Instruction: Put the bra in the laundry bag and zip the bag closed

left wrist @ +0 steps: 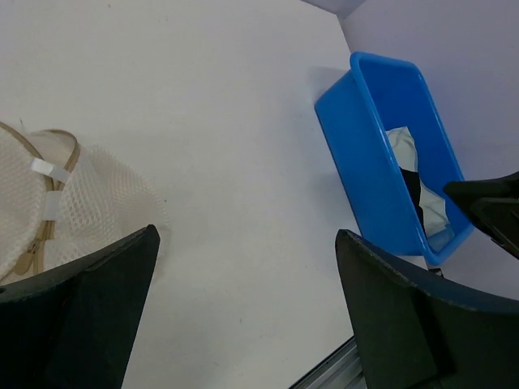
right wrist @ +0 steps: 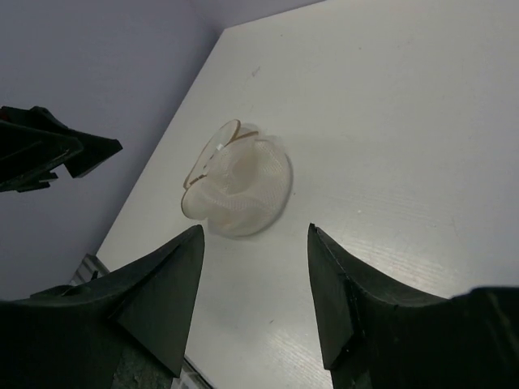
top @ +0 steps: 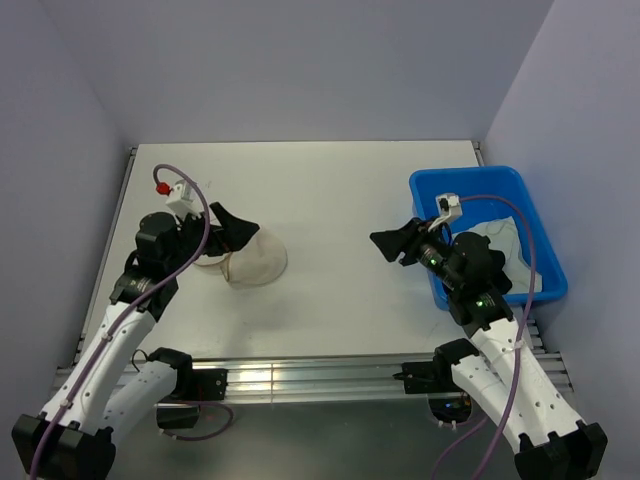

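Pick-up is not yet beginning: left claw (top: 232,228) and right claw (top: 395,243) are hanging spread, empty. Laundry bag (top: 252,262) is lying on desk (top: 330,200) beside left claw; cloth, presumably the bra (top: 497,243), is sitting in blue bin (top: 460,175). Right claw needs lowering there next.

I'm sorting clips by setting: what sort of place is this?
Probably a lab robot cell, not a home: bare lavender walls enclose a white table, with an aluminium rail along its near edge.

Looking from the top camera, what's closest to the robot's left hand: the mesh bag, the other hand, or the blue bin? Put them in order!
Starting from the left hand:
1. laundry bag, just beside it, on the left side.
2. right hand, across the middle, toward the right.
3. blue bin, at the far right edge.
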Motion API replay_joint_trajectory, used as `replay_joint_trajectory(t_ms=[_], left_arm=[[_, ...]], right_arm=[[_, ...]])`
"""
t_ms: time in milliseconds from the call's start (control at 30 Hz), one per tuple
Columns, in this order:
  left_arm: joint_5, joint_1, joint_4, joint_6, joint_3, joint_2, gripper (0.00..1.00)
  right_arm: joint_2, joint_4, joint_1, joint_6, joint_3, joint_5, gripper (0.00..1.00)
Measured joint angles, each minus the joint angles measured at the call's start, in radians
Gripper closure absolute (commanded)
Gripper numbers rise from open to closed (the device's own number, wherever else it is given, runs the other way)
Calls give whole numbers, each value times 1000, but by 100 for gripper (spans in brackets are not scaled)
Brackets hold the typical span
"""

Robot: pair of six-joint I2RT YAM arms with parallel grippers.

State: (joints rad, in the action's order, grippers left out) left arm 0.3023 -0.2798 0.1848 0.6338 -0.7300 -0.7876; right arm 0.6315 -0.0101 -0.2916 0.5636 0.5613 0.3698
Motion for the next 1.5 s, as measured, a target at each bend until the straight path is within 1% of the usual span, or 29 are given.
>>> replay_joint_trajectory(t_ms=[33,67,133,200,267,333,433,567,667,800,900,933,1033,1100,1400,1467,1500], left_arm=[[-1,0,0,9,-1,-15,4],[-2,0,2,16,-5,-31,9],[-13,0,5,34,-17,-66,13],[-40,0,8,44,-27,-89,15],[-71,7,15,59,-38,-112,19],[-90,38,19,70,-56,-149,22],[-98,121,14,90,-68,-206,26],[-114,292,21,113,-62,-264,29],[-135,412,19,130,-27,-269,30],[-178,472,14,153,39,-274,36],[-213,489,1,182,88,-301,40],[-222,490,-6,191,104,-312,43],[-238,491,-41,211,151,-359,47],[-246,489,-68,225,173,-395,48],[-275,460,-188,278,221,-502,49],[-276,455,-209,289,222,-521,50],[-277,453,-221,296,223,-534,53]], right_arm=[[0,-1,-2,0,-4,0,40],[0,0,-3,0,-9,0,40],[3,0,-7,0,-16,2,42],[14,3,-16,-3,-21,5,42],[28,8,-28,-4,-31,6,43],[45,11,-43,-7,-40,6,43],[76,9,-72,-16,-46,5,43],[92,6,-118,-37,-49,-19,44],[92,8,-144,-49,-58,-39,44],[93,1,-167,-59,-63,-55,44],[93,0,-184,-64,-63,-66,44],[93,0,-190,-66,-63,-70,44],[95,-1,-208,-69,-63,-82,44],[98,-1,-219,-72,-63,-89,44],[108,-1,-259,-86,-63,-103,44],[113,-1,-262,-87,-63,-107,44],[116,-2,-263,-87,-63,-108,44]])
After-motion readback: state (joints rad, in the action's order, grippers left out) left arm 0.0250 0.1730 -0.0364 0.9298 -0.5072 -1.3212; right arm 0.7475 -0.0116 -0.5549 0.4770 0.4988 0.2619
